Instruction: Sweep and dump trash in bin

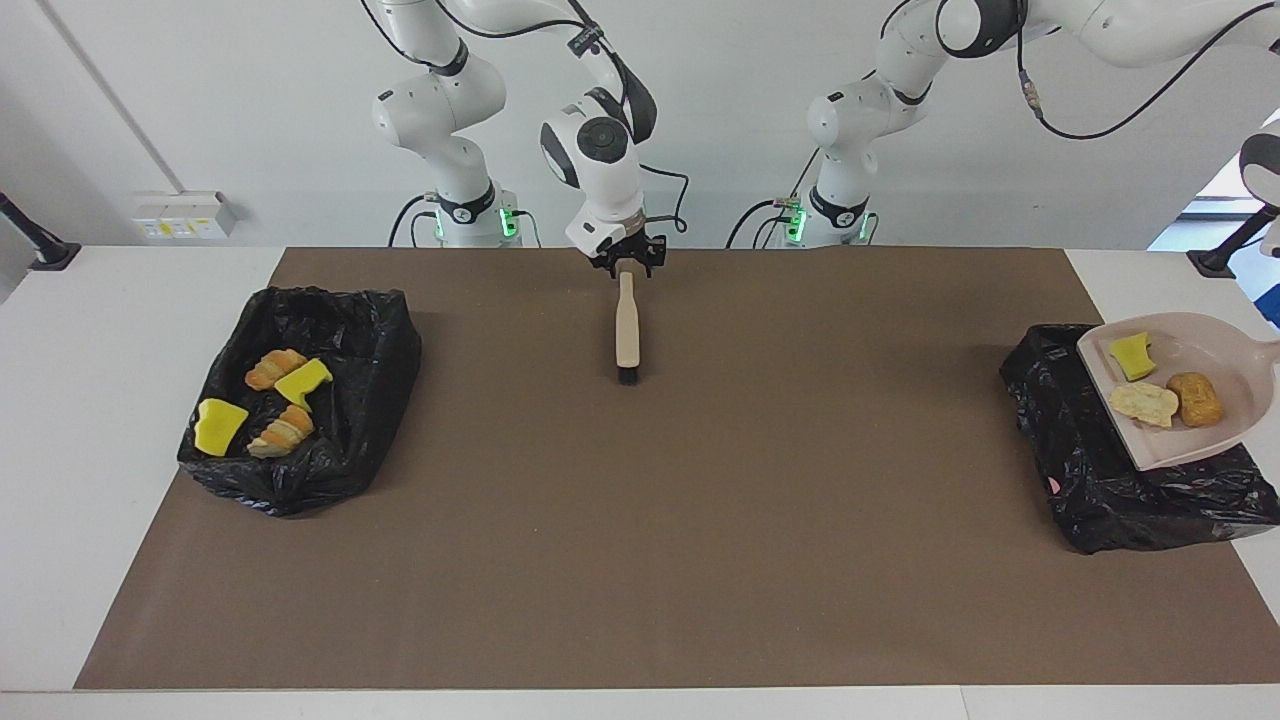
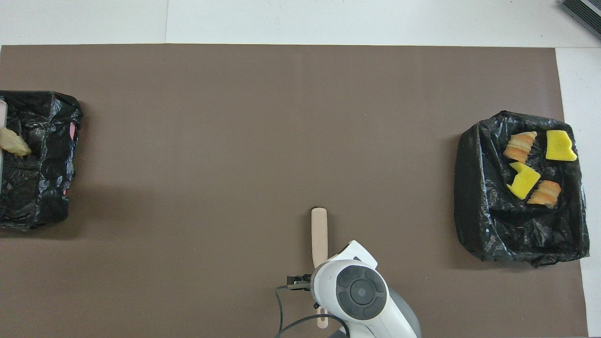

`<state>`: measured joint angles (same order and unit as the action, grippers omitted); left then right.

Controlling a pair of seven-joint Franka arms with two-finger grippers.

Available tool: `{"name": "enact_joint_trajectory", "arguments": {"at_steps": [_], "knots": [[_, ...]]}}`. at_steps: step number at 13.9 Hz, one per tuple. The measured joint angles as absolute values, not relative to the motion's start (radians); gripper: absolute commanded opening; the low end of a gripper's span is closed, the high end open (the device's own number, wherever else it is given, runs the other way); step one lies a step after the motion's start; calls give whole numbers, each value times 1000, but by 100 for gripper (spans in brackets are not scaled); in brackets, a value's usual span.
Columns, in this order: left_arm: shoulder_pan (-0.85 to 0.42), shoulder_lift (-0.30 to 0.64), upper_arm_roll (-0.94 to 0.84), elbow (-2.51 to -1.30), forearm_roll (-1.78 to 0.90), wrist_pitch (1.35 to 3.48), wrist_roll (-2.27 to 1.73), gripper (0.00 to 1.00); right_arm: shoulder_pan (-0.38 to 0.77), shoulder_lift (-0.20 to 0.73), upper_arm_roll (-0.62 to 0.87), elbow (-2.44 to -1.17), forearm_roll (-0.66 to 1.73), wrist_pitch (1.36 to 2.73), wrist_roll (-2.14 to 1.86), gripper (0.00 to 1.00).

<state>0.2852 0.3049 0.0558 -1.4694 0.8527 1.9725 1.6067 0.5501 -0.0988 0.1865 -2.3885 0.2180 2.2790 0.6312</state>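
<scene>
Holding the beige dustpan over the black bin bag at the left arm's end of the table, the left gripper itself is out of both views, past the edge where the pan's handle runs; its fingers are closed, though what they pinch cannot be seen. Three pieces of trash ride in the pan: a yellow sponge piece, a pale bread lump and an orange-brown lump, the two lumps touching.

The right gripper sits at the handle end of the brush, which lies flat on the brown mat near the robots, bristles pointing away from them. Its fingers look spread on either side of the handle rather than pressed on it.

In the other black bag, at the right arm's end of the table, lie four more pieces: two yellow sponge chunks and two orange-brown bread lumps.
</scene>
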Motion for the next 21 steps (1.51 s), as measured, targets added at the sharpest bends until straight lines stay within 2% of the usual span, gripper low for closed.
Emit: {"name": "enact_joint_trajectory", "arguments": {"at_steps": [4,8,11,14,17,21], "knots": [[257,227,56,-1567,1069,1970,1481,0,396,-97,181,-2268,58,2222,624,100],[228,169,54,-1575,1158,1956,1479,0,278,-93,176,-2143,13,2102,545,100],[147,159,51,-1578,1246,1851,1466,0,193,-91,175,-2051,9,2004,452,100],[62,145,46,-1610,1267,1784,1376,0,120,-90,174,-1952,9,1901,367,100],[56,101,46,-1704,1267,1791,1301,0,77,-91,173,-1864,8,1810,324,100],[55,59,33,-1690,1222,1784,1317,0,21,-91,172,-1744,-13,1683,310,100]]}}
